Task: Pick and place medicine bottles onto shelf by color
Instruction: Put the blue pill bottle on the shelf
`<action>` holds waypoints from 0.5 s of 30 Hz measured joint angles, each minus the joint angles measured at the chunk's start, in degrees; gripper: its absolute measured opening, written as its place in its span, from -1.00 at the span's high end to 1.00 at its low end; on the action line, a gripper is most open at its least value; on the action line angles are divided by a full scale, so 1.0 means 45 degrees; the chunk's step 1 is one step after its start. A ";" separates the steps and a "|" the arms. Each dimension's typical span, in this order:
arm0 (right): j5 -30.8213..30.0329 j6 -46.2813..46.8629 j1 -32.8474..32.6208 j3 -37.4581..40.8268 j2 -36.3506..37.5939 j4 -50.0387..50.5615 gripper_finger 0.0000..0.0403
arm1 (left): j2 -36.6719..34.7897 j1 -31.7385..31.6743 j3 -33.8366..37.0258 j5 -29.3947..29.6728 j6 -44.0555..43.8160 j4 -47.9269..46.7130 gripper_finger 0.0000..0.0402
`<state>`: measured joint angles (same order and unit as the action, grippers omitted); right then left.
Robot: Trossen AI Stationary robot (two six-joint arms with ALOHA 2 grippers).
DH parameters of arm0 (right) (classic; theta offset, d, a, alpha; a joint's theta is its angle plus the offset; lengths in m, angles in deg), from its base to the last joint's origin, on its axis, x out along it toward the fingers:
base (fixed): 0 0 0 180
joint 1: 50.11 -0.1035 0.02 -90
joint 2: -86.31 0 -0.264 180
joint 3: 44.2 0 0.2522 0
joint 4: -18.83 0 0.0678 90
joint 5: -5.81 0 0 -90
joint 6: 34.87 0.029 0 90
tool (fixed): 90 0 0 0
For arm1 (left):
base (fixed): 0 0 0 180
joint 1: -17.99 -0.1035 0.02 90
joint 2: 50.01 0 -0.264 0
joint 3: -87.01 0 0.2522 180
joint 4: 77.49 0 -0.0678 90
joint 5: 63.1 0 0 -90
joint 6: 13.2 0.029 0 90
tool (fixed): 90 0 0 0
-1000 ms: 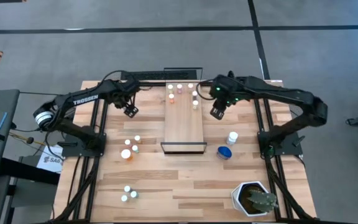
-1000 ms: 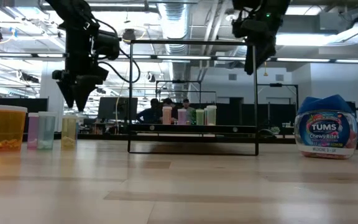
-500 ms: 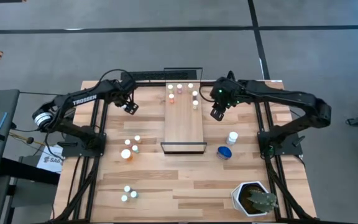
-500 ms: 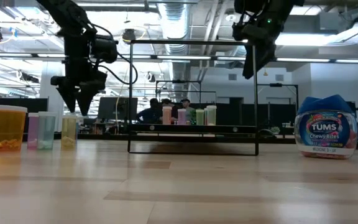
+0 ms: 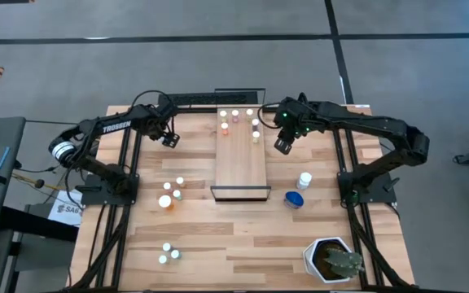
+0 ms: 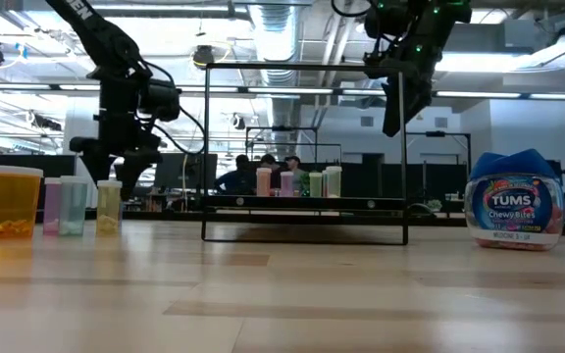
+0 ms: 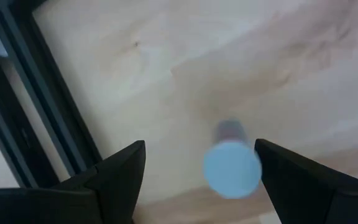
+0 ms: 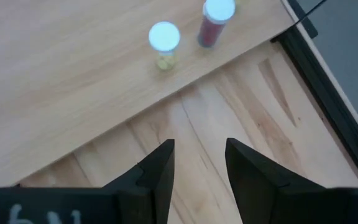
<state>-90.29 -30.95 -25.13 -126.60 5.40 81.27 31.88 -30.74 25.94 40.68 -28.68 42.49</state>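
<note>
Wooden planks make up the surface (image 5: pixel 243 244), with the long shelf (image 5: pixel 243 163) lying down its middle. Six or so small medicine bottles (image 5: pixel 235 114) already stand grouped at the shelf's far end, so the sorting looks partly done.

Still on the surface are a cluster of four bottles (image 5: pixel 169 194) on the left arm's side, three more (image 5: pixel 168 253) nearer the front edge, and on the right arm's side a blue-lidded TUMS jar standing beside a white bottle (image 5: pixel 304 181). Roughly nine appear left to place. A white plant pot (image 5: pixel 330 260) sits in the front corner.

Left claw (image 5: pixel 169 139) hangs spread wide and empty beside the shelf's far end; its wrist view shows a white-capped bottle (image 7: pixel 232 167) below between its fingers, not touched. Right claw (image 5: pixel 282 146), narrowly parted and empty, hovers just beside the shelf's other long edge.
</note>
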 joint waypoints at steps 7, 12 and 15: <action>0.0002 -0.0018 0.0240 0.0000 0.0000 -0.0028 0.20 | 0.0000 0.0005 -0.0005 -0.0193 -0.0053 -0.0053 -0.15; 0.0002 -0.0296 0.0284 0.0000 0.0000 -0.0216 0.20 | 0.0000 0.0005 -0.0005 -0.0649 -0.0083 -0.0060 0.23; 0.0002 -0.0311 0.0293 0.0000 0.0000 -0.0216 0.20 | 0.0000 0.0007 -0.0005 -0.0979 -0.0150 -0.0060 0.43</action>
<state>-90.28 -32.35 -23.81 -126.60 5.40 80.30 31.88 -30.71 25.92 36.28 -29.36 42.22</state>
